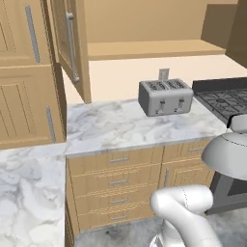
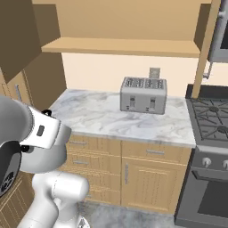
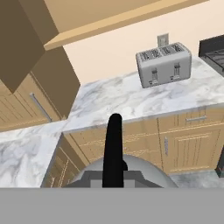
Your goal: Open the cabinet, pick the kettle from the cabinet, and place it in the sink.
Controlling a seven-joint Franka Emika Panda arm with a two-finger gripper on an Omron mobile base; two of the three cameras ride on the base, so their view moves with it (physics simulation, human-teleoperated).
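Gripper (image 3: pixel 113 177): clamped shut on kettle (image 3: pixel 124 173), btm centre of hand view. Grey blocks sit either side of the base of the kettle handle (image 3: pixel 113 144); fingertips themselves can't be made out.

Kettle: silvery-grey dome w/ black upright handle. Left base view: dome (image 1: pixel 226 154) at right edge, mid-height, held in the air in front of and below the counter edge, just below the stove's front corner. Out of the cabinet and well below its shelf.

Cabinet: door swung open.
- Left base view: door (image 1: pixel 72 41) edge-on at upper left, long grey bar handle; shelf runs along the top.
- Right base view: shelf (image 2: pixel 120 46) across the top, door a dark slab at upper left.
- Hand view: door at upper left, shelf edge slanting across the top.

Other items:
- Toaster (image 1: pixel 165 97) (image 2: pixel 143 95) (image 3: pixel 164 64): grey, 4-slot, upright on counter, near back wall.
- Counter (image 1: pixel 106 128): white marble, L-shaped, wraps to lower left.
- Outlet (image 1: pixel 164 74): on wall just behind toaster.
- Stove (image 1: pixel 224 99) (image 2: pixel 211 116): dark, right of counter, touching its end.
- Drawers (image 1: pixel 116 181): wood, short horiz. handles, under counter.
- Tall cabinet (image 1: pixel 24 72): left edge, vert. handles.
- Arm (image 1: pixel 185 207) (image 2: pixel 31 127): white, lower right of left base view, lower left of right base view.
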